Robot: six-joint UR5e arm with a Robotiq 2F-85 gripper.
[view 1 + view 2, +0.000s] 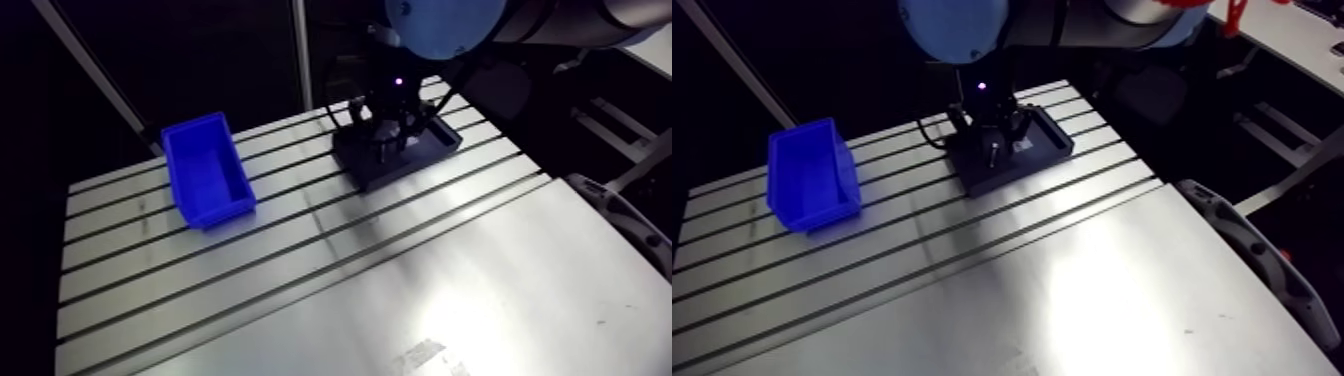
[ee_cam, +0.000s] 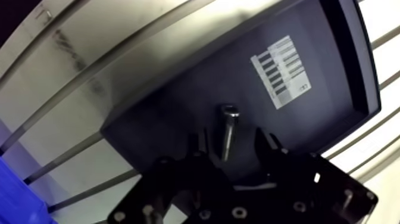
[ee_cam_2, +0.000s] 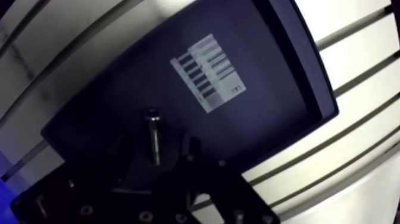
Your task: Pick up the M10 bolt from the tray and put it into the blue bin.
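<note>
Lying on matte black tray (image 2: pixel 196 101), slim metal bolt (image 2: pixel 228 132), gripper (image 2: pixel 231 142) spread astride

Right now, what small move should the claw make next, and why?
Probably close the claw on the bolt: it lies flat on the tray between the open fingers, a gap on each side, not yet gripped.
</note>
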